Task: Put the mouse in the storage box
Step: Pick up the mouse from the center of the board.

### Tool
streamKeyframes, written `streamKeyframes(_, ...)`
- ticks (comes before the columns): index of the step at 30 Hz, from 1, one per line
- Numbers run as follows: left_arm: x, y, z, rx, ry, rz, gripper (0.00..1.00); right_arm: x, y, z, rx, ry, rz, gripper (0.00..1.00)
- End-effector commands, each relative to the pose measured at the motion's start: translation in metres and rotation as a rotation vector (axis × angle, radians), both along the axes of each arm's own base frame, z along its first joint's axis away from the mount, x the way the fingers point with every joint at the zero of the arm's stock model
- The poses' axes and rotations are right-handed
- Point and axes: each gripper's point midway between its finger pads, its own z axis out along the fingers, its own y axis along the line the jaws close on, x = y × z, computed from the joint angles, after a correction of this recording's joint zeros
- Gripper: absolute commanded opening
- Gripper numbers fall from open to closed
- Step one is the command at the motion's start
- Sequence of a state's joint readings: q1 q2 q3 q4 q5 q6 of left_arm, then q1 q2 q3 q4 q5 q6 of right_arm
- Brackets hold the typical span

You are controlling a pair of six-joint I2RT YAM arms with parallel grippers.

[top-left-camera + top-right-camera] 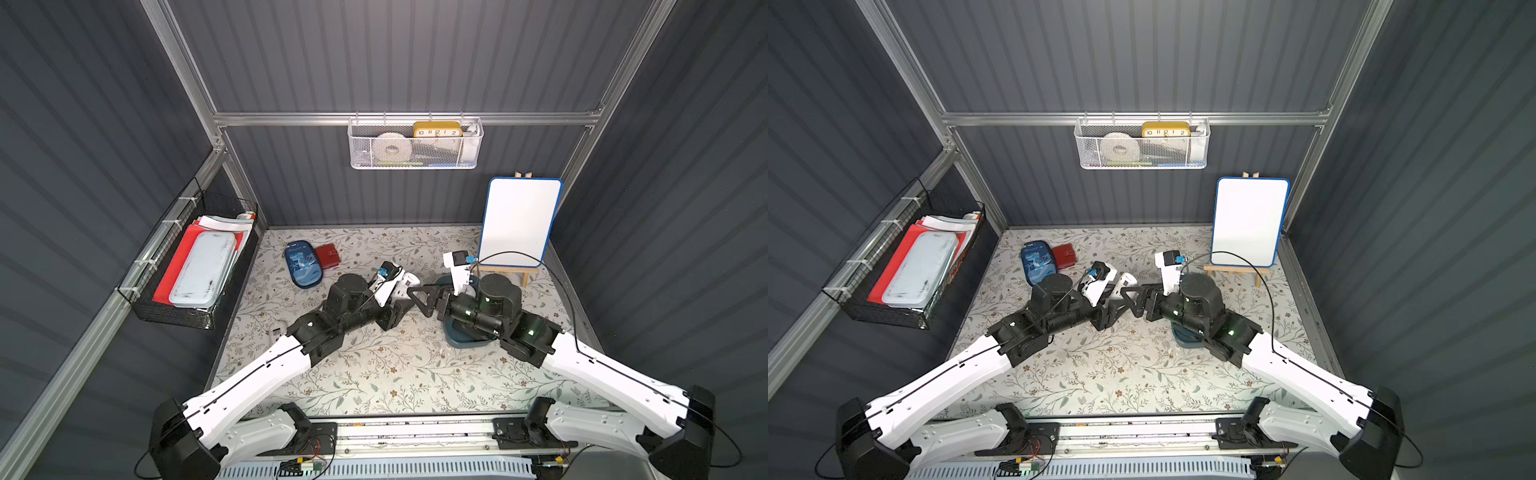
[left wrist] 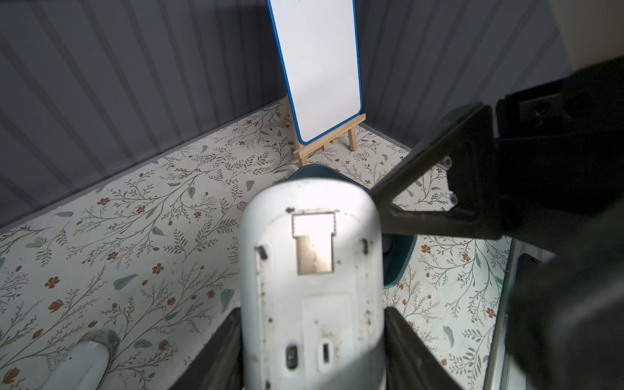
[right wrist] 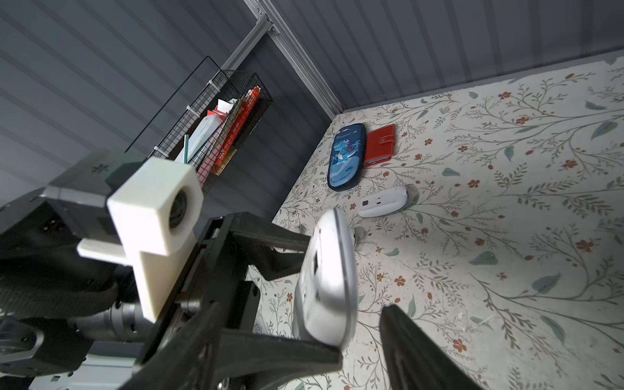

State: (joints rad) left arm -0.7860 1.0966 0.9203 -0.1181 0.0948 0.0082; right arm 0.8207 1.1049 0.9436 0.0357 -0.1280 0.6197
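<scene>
Beneath the right arm (image 1: 498, 297), storage box (image 1: 461, 341); left gripper (image 2: 314, 351) clamps mouse (image 2: 310, 270).

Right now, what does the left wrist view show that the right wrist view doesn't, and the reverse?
Only the left wrist view: the whiteboard on its easel, and the storage box behind the held mouse. Only the right wrist view: the blue pencil case, the red wallet, the black wire basket. Both: the held mouse in the left gripper, the floral table cover, and a second mouse lying on it, sharp from the right wrist, apparently a blurred white shape from the left.
</scene>
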Motion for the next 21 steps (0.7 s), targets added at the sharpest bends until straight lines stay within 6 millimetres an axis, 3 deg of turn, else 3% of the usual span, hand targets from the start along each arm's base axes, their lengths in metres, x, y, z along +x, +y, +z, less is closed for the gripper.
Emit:
streamKeyframes(1, -0.007, 0.000, 0.009, -0.025, -0.042, -0.029, 0.50, 0.004, 0.010, 0.006, 0.025, 0.015, 0.011, 0.73)
streamKeyframes(7, -0.007, 0.001, 0.006, -0.020, -0.035, -0.024, 0.50, 0.006, 0.026, 0.002, 0.038, 0.058, 0.059, 0.54)
streamKeyframes(8, -0.007, 0.001, 0.006, -0.019, -0.035, -0.024, 0.51, 0.009, 0.031, -0.009, 0.022, 0.083, 0.064, 0.51)
streamKeyframes(12, -0.007, 0.002, 0.006, -0.020, -0.037, -0.020, 0.51, 0.010, 0.034, -0.015, 0.020, 0.098, 0.067, 0.39)
streamKeyframes(17, -0.006, 0.002, 0.004, -0.018, -0.025, -0.017, 0.54, 0.012, 0.036, -0.018, 0.017, 0.098, 0.070, 0.16)
streamKeyframes(20, -0.002, 0.005, 0.005, -0.017, -0.013, 0.017, 0.69, 0.014, 0.036, -0.019, 0.003, 0.084, 0.065, 0.07)
streamKeyframes(21, -0.001, 0.007, 0.005, -0.017, -0.008, 0.034, 0.81, 0.015, 0.034, -0.020, -0.012, 0.070, 0.056, 0.07)
